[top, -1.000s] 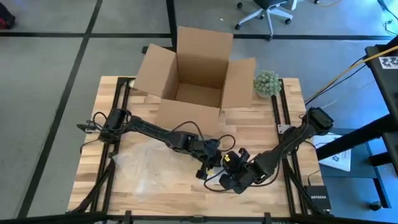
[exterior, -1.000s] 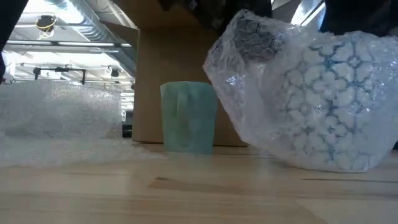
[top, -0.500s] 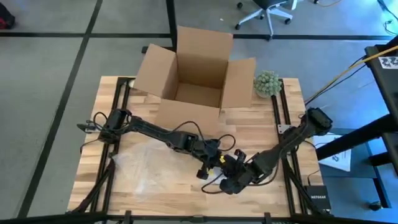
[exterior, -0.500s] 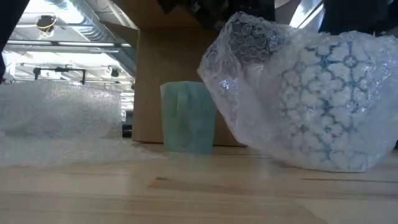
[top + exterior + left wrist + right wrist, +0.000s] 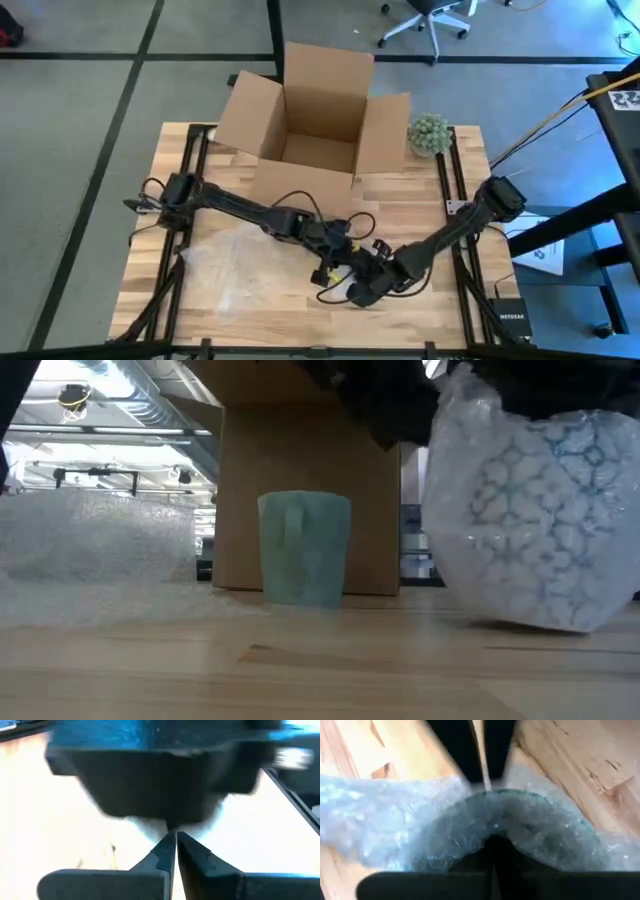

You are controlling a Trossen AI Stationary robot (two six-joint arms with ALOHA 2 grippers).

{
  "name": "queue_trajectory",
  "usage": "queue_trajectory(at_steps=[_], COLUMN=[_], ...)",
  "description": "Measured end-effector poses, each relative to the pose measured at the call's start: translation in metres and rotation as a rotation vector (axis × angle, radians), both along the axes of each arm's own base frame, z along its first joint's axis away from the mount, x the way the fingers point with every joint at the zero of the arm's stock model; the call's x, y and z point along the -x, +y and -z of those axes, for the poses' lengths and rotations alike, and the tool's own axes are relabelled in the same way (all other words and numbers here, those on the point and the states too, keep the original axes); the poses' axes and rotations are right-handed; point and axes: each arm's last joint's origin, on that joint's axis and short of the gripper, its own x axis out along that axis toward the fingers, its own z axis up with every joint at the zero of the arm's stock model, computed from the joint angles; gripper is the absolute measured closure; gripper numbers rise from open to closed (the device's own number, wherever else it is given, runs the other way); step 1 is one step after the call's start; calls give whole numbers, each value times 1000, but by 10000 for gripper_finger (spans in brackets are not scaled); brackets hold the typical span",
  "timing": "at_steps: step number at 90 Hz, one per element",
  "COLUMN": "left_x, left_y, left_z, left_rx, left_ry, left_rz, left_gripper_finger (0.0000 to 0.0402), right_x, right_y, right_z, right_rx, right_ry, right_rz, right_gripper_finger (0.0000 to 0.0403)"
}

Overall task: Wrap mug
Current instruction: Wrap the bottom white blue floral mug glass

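Note:
In the low view a blue-patterned mug wrapped in bubble wrap (image 5: 530, 520) sits at the right, tilted, its lower side at table level. A plain green mug (image 5: 303, 548) stands upright on its base in front of the cardboard box (image 5: 300, 490). My right gripper (image 5: 365, 287) is shut on the wrapped mug near the table's front middle. My left gripper (image 5: 338, 248) is shut just behind it, its fingertips (image 5: 485, 780) at the wrap. A loose bubble-wrap sheet (image 5: 225, 265) lies flat at the front left. My left gripper has its shut fingertips (image 5: 175, 842) against the bubble wrap on the bundle's top; whether a layer is pinched between them I cannot tell. My right gripper is shut on the wrapped mug at its curved rim (image 5: 495, 802), through the bubble wrap. The gripper itself hides how its fingers sit. The bundle is tilted below it.
The open cardboard box (image 5: 315, 115) stands at the back middle of the table, its flaps spread. A green ball-shaped plant (image 5: 430, 133) sits at the back right. Bare wood shows along the front edge (image 5: 280, 320).
The loose flap of bubble wrap that stuck up and out on the bundle's left side has been drawn in over the mug, so the bundle is narrower. My right gripper has shifted a little toward the table's left edge.

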Motion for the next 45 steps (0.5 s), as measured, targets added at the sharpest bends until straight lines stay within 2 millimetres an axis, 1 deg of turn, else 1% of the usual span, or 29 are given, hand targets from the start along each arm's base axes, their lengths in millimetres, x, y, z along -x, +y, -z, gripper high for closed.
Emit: queue_trajectory(at_steps=[9, 16, 20, 26, 34, 45], left_x=[13, 19, 20, 21, 21, 18], left_y=[1, -1, -4, -9, -16, -19], left_z=[-6, 0, 7, 19, 32, 35], left_rx=[-21, -45, -47, -16, 72, 154], left_ry=[81, 160, 174, 150, 78, -11], left_rz=[8, 20, 36, 90, 145, 145], left_gripper_finger=[402, 402, 402, 402, 402, 402], right_x=[0, 0, 0, 0, -1, -2], right_y=[0, 0, 0, 0, 0, -3], right_z=[0, 0, 0, 0, 0, 0], right_rx=[-2, 0, 2, 8, 10, -6], right_ry=[0, -1, -3, -8, -18, -31], right_rz=[2, 2, 4, 7, 26, 84], right_gripper_finger=[403, 403, 403, 403, 403, 403])
